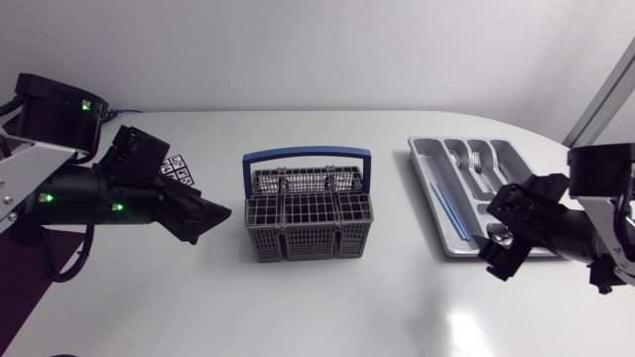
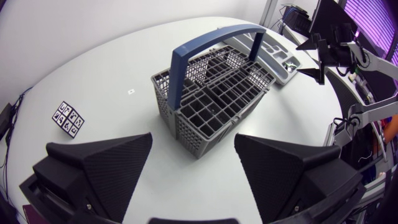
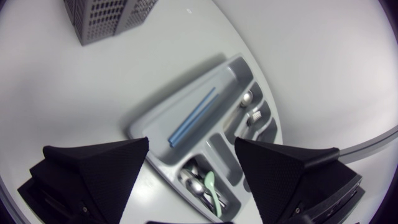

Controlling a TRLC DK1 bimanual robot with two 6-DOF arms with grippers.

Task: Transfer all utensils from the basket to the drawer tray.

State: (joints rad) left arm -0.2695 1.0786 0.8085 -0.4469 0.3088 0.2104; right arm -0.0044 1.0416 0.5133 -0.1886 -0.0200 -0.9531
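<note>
The grey wire basket [image 1: 310,223] with a blue handle stands mid-table; I see no utensil in its compartments [image 2: 214,93]. The grey drawer tray [image 1: 427,174] lies to its right. It holds a pair of blue sticks [image 3: 193,116], metal spoons and forks [image 1: 479,164], and a light green spoon [image 3: 213,190] in the end compartment. My right gripper [image 3: 192,142] hangs open over that near end of the tray [image 3: 155,118], holding nothing. My left gripper [image 2: 193,137] is open and empty, left of the basket and pointing at it.
A small marker card [image 1: 177,170] lies on the table behind my left gripper [image 1: 213,220]. Bare white tabletop lies in front of the basket and between the basket and the tray. The table's curved edge runs close behind the tray.
</note>
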